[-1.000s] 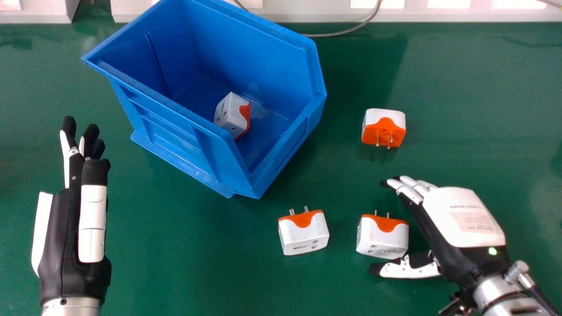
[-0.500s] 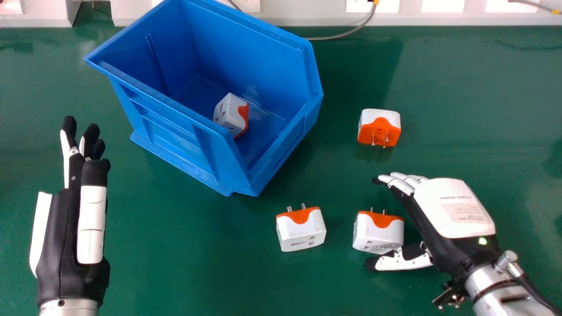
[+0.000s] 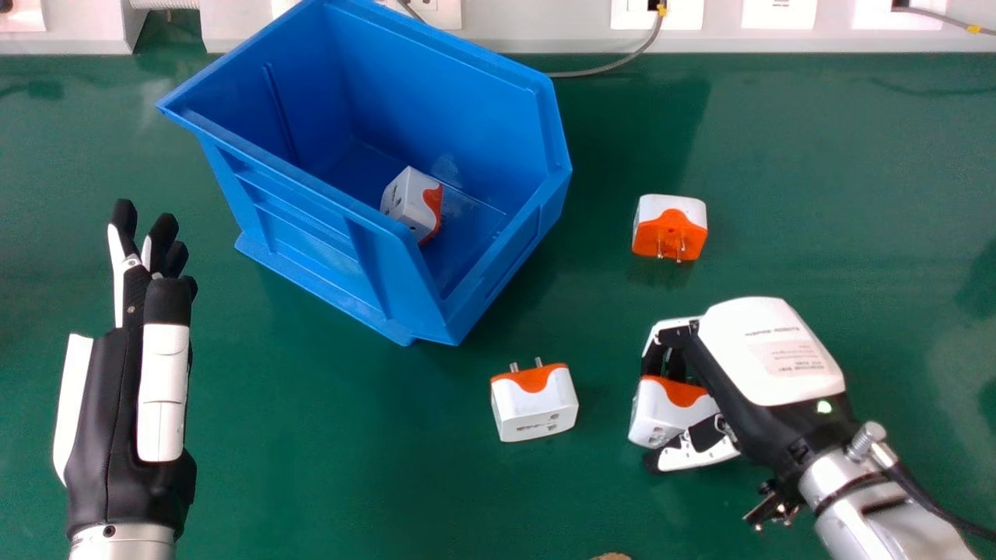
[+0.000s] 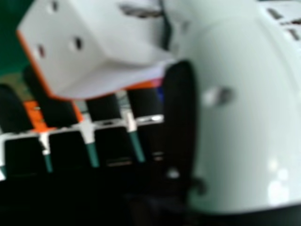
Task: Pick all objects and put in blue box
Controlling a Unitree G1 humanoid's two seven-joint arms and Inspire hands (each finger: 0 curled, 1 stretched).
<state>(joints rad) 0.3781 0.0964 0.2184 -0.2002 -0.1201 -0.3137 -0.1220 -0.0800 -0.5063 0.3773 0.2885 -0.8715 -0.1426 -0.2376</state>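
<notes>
In the head view my right hand point(image 3: 766, 354) has its fingers curled round the far side of a white and orange plug adapter point(image 3: 668, 414), its thumb on the near side. The right hand view shows that adapter point(image 4: 89, 47) against the curled fingers of my right hand point(image 4: 61, 146), beside the thumb. My left hand point(image 3: 128, 404) stays open at the left, holding nothing. A second adapter point(image 3: 534, 404) stands left of the right hand, prongs pointing away. Farther back lies a third point(image 3: 669, 228), its prongs facing the near side. The blue box point(image 3: 389, 268) holds one adapter point(image 3: 412, 204).
Green tabletop point(image 3: 334, 467) surrounds the box and adapters. A white panel point(image 3: 529, 31) with sockets runs along the back edge, and a grey cable point(image 3: 607, 68) droops from it behind the box. Something small and brown point(image 3: 611, 556) shows at the near edge.
My right hand has moved leftward and its fingers have curled round the adapter. The left hand stays beside the box. The view has shifted slightly.
</notes>
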